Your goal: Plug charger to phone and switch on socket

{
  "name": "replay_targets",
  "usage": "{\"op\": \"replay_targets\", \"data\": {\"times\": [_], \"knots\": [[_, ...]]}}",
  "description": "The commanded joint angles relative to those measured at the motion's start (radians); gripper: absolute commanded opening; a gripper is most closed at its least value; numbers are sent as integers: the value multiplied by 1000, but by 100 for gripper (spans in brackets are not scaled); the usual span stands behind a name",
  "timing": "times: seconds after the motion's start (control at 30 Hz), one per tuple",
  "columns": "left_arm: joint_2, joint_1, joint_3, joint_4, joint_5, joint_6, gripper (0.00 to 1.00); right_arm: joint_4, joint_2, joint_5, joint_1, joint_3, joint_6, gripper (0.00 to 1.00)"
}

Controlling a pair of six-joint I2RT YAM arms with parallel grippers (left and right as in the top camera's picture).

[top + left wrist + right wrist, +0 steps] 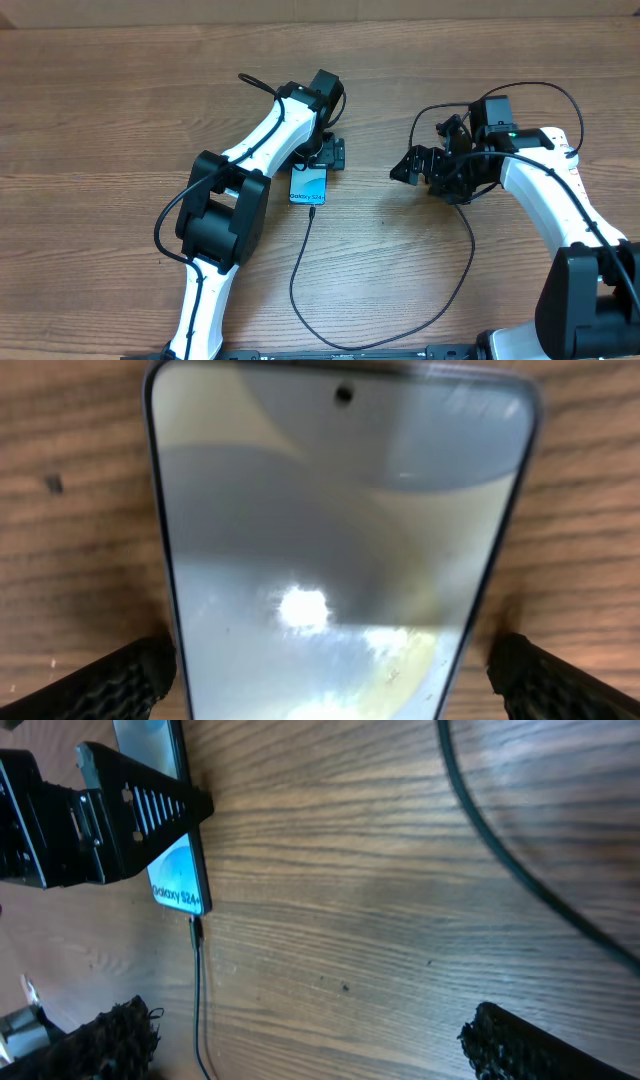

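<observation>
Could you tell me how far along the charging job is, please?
Done, it seems: the charger sits tip-first at the bottom edge of the phone. In hand: the left tool straddles the phone; the right tool is open, empty. Left: switching the socket, partly hidden by the right arm.

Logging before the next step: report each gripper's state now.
Left gripper: open, straddling the phone; whether it touches the phone cannot be told.
Right gripper: open, holding nothing.
</observation>
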Motion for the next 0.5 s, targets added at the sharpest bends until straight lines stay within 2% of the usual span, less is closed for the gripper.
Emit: {"op": "replay_targets", "data": {"times": [0.0,0.33,0.47], "knots": [[22,-12,1,-14,-7,32,100,-2,4,-1,31,-13,2,100],[22,-11,1,-11,-6,47,74,14,5,6,49,-22,3,100],[23,-10,1,-14,-6,47,71,60,5,6,49,-54,85,100]]}}
